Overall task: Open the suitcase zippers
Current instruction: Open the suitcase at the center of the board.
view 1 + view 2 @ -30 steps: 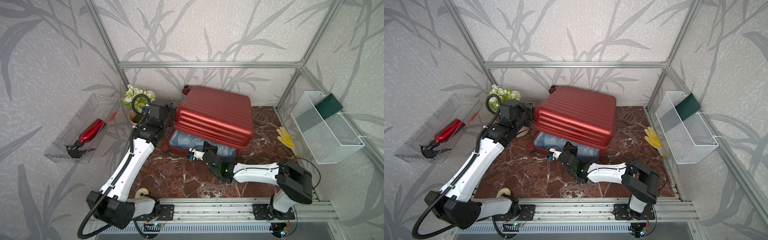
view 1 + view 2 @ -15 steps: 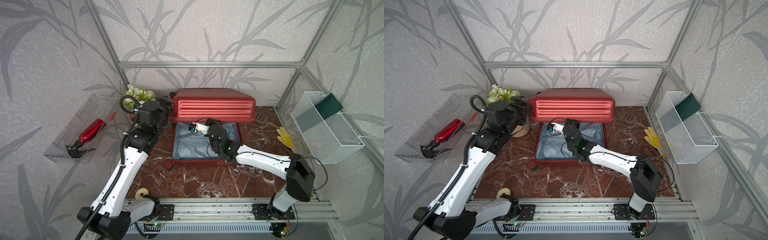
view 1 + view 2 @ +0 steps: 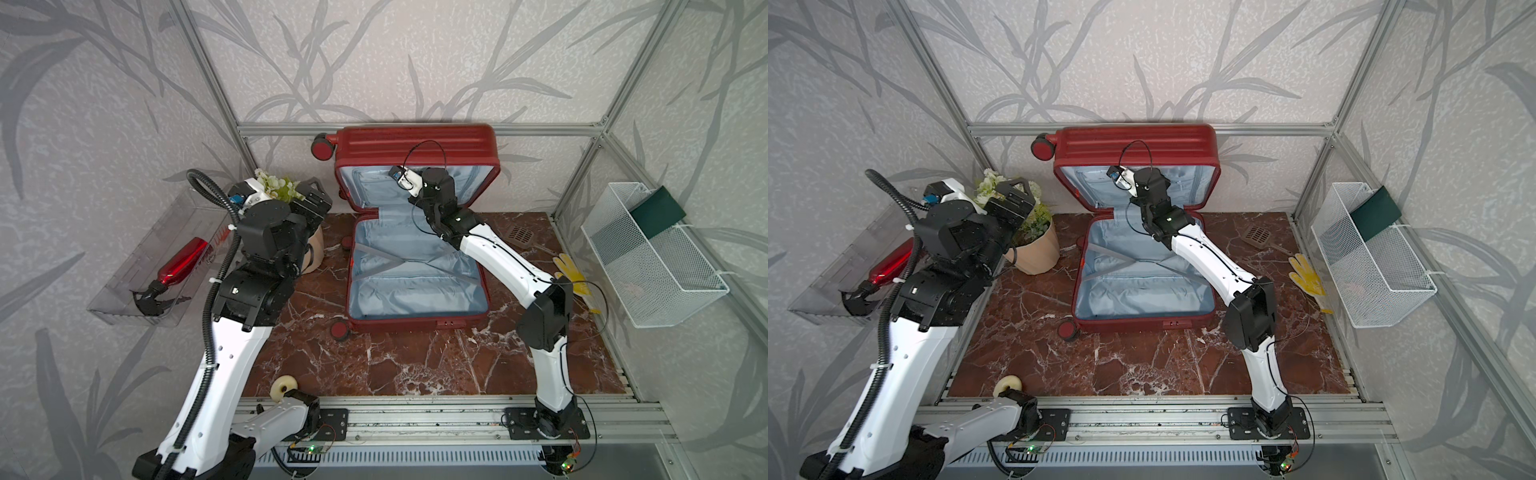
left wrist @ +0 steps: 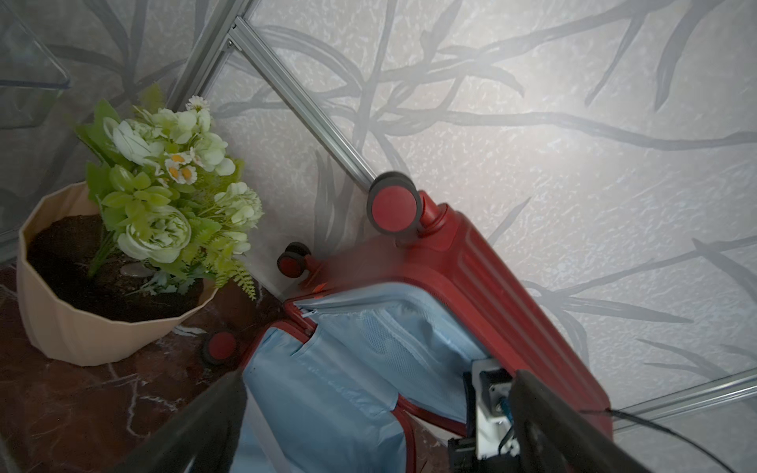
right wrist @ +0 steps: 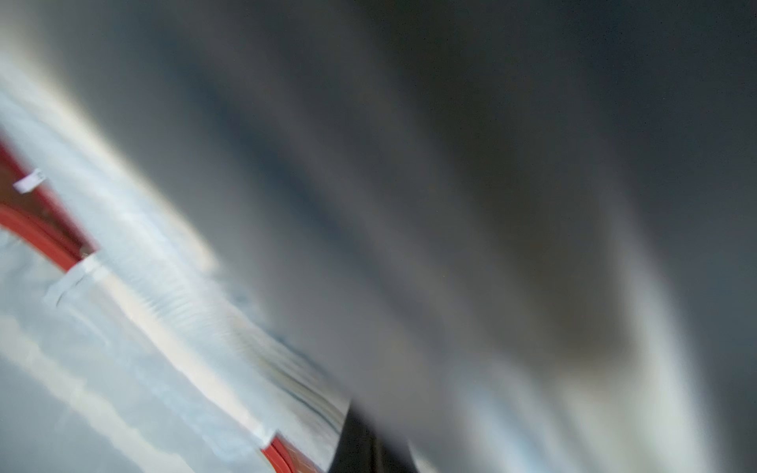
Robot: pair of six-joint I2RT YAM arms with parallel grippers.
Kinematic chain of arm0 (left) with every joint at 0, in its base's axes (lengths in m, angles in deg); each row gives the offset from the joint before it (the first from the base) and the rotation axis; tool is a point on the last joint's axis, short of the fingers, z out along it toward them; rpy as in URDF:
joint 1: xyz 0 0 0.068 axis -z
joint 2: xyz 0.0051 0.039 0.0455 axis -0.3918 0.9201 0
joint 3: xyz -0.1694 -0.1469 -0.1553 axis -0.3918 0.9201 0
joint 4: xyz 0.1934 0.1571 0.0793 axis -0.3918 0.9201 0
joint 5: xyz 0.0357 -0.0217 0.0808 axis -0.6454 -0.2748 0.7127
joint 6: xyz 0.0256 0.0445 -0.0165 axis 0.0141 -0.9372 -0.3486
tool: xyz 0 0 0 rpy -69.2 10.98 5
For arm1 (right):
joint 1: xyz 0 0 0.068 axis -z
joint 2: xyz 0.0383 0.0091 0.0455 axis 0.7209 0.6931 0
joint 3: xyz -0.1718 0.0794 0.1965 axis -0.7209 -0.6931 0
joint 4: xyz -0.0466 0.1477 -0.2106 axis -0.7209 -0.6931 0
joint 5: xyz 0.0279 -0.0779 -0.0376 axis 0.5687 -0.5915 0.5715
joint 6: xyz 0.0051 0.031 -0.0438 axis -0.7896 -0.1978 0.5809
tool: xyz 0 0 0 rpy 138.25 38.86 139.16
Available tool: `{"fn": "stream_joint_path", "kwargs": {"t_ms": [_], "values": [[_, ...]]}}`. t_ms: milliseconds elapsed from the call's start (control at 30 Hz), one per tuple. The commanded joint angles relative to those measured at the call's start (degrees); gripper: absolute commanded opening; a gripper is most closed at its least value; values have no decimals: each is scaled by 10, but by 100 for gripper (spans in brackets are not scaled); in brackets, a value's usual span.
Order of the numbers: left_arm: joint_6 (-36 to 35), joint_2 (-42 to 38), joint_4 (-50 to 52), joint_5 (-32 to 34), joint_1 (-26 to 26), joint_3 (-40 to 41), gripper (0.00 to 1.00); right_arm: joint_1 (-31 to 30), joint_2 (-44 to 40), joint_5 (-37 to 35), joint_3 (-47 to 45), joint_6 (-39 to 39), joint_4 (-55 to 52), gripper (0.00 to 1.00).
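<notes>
Dark red suitcase lying wide open on a marble table, with a robot arm on each side of it.

The suitcase sits at the back middle of the table. Its base lies flat with the pale blue lining facing up, and its lid stands upright near the rear wall. The zippers around the rim look undone, since the two halves are parted everywhere but the hinge. The right gripper reaches into the lid, close against its lining. Its jaws are closed, and whether they pinch anything cannot be told. The left gripper hangs just beside the case, near a flower pot, with its fingers spread wide and holding nothing. The unzipping appears to be finished. The next move calls for keeping the right arm in the lid and pushing the lid further back open.
</notes>
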Motion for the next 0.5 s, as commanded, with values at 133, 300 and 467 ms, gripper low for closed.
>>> {"fn": "stream_joint_path", "kwargs": {"t_ms": [133, 300, 467], "values": [[-88, -11, 39, -32, 2, 73, 99, 47, 15, 120, 60, -169, -71, 12], [-103, 2, 49, -51, 1, 81, 99, 68, 32, 146, 101, -222, -70, 21], [-121, -2, 54, -67, 0, 90, 99, 107, 83, 184, 163, -308, -70, 30]]}}
